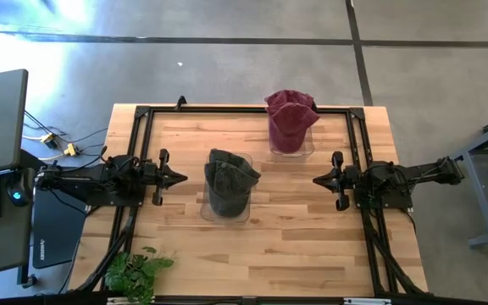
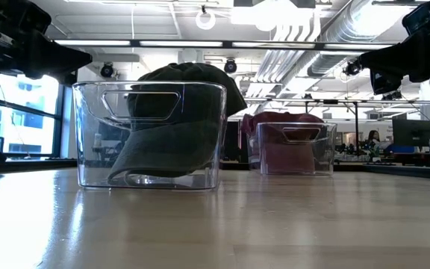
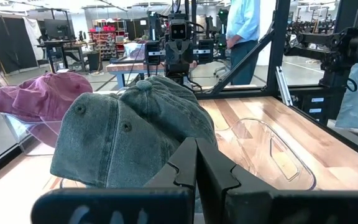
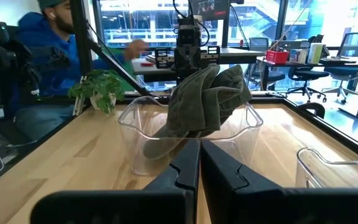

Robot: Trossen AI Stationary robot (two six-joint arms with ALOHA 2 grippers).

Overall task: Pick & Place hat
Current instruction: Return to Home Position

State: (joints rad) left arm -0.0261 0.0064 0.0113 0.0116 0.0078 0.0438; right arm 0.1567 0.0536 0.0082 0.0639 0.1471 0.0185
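Parking both arms cleanly is what I judge this step needs, so I start from the wooden table (image 1: 312, 254), where the two bins stand in the middle stretch. The left arm (image 1: 91, 182) reaches in from its side and the right arm (image 1: 405, 176) mirrors it, both level and pointing at each other.

To finish well, I would carry each wrist well above the tabletop and draw it straight back along its own line, with no sideways sweep, so neither clips a bin wall.

The near transparent bin (image 1: 242, 215) stands between the two grippers. The far bin (image 1: 308, 151) sits behind it, toward the right arm's side, holding a maroon cap (image 1: 291, 119). The dark green cap (image 1: 229, 182) is inside the near bin, its crown bulging above the rim.

The left gripper (image 1: 179, 178) hangs just beside that bin, apart from the cap and not touching it. The right gripper (image 1: 318, 180) is farther off on the opposite side. Both are empty: the left wrist view shows its fingers (image 3: 180, 169) pressed together, and the right fingers (image 4: 184, 167) are pressed together too.
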